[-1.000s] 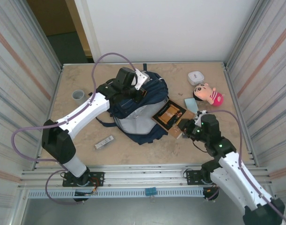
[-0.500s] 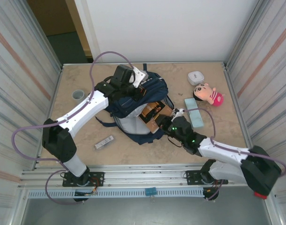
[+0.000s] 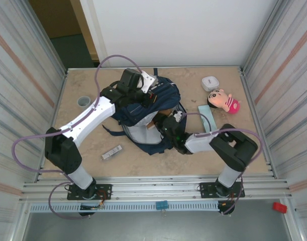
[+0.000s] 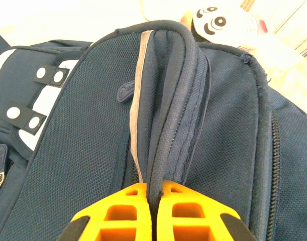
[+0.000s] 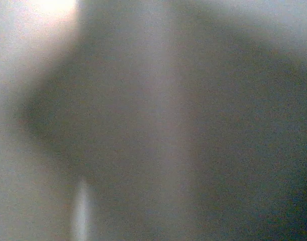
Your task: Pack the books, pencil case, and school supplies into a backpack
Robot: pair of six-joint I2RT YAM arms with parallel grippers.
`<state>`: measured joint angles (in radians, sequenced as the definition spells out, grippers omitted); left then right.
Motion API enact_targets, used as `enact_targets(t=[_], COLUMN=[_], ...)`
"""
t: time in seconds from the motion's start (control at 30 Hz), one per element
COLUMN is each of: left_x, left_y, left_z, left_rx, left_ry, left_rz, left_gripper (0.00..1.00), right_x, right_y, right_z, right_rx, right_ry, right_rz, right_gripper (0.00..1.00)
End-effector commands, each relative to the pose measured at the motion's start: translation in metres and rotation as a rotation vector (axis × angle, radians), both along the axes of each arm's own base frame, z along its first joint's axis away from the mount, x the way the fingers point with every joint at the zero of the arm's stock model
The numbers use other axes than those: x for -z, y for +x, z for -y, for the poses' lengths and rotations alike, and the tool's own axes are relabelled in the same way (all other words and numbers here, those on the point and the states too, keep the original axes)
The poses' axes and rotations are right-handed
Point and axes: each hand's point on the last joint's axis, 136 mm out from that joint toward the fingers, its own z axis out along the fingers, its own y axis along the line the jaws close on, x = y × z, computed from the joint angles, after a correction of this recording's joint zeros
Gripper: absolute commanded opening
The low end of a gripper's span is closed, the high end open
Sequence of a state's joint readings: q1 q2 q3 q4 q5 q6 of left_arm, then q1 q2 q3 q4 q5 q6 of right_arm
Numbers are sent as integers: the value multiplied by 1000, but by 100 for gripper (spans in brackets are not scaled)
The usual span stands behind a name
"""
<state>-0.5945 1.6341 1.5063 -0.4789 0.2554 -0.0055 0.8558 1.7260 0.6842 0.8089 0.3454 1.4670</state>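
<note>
The navy-blue backpack (image 3: 169,93) lies in the middle of the table with its mouth toward the right. My left gripper (image 3: 152,96) is shut on the corded rim of that mouth (image 4: 166,125) and holds it up; the orange fingers (image 4: 128,211) pinch the cord. My right gripper (image 3: 167,124) reaches into the mouth from the right, shut on a brown book (image 3: 154,122) of which a corner shows. The right wrist view is dark and blurred. The pale teal pencil case (image 3: 207,114) lies on the table right of the backpack, partly behind the right arm's cable. A silver-grey bar (image 3: 111,152) lies at the front left.
A pink-clothed doll (image 3: 224,100) and a small white case (image 3: 210,83) sit at the back right. A grey cup (image 3: 83,101) stands at the left. Metal walls close in both sides. A dark strap (image 3: 112,131) trails left of the backpack.
My right arm has swung left with the book, from the table right of the backpack into the backpack's mouth. The left gripper has kept its hold on the rim.
</note>
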Motion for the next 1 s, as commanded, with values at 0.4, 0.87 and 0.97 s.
enact_targets(t=[0.4, 0.87, 0.97], left_x=[-72, -60, -56], left_y=[7, 19, 20], left_z=[-2, -13, -15], left_rx=[-13, -66, -74], left_ry=[-146, -106, -97], left_rz=[134, 137, 136], left_gripper=[0, 0, 0], right_x=[34, 36, 29], right_y=[52, 6, -8], right_z=[-10, -5, 0], right_rx=[130, -18, -40], right_ry=[47, -21, -34], right_rz=[-134, -204, -188], right_gripper=[47, 77, 77])
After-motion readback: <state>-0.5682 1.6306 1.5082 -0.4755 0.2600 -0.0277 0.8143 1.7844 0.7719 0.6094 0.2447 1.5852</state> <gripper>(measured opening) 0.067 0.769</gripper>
